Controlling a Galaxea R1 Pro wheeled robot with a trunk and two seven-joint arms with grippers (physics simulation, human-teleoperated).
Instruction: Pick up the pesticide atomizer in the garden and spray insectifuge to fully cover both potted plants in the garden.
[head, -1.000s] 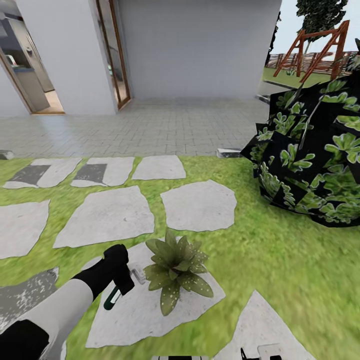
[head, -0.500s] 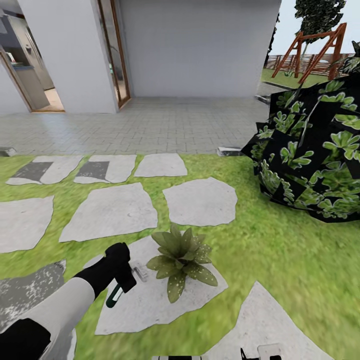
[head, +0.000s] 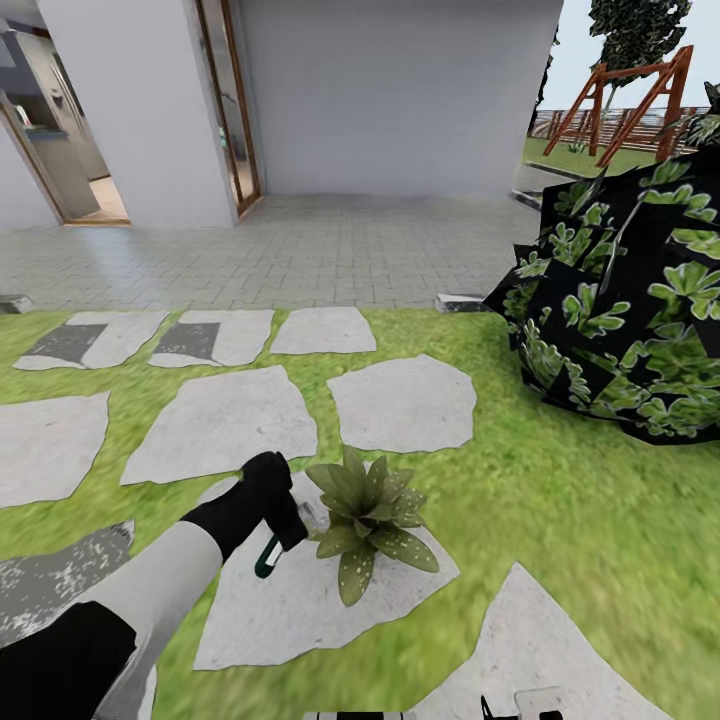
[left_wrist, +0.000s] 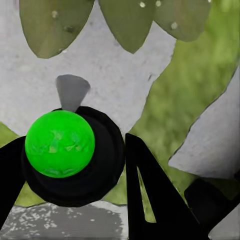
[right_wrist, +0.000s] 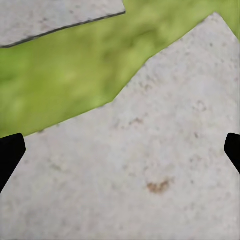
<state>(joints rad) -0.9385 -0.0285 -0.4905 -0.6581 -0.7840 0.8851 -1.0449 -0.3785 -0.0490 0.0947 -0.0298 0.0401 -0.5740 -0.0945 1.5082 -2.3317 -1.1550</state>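
- We have the slim dark-green pesticide atomizer (head: 268, 556) pinched in our left gripper (head: 275, 520), hanging just beside the low potted plant (head: 368, 512) with broad, pale-speckled green leaves, which sits on a grey irregular stepping stone (head: 300, 600).
- In the left wrist view the bottle's green end (left_wrist: 60, 144) faces the camera, so we cannot tell where the nozzle points; spray could miss the leaves (left_wrist: 131, 20).
- Moving any closer risks brushing the rosette and tipping it.
- A slack grip could drop the bottle onto the stone.
- Our right gripper (right_wrist: 120, 150) hangs spread and empty above another stone (right_wrist: 150, 165).
- We judge the second plant is still left to treat.
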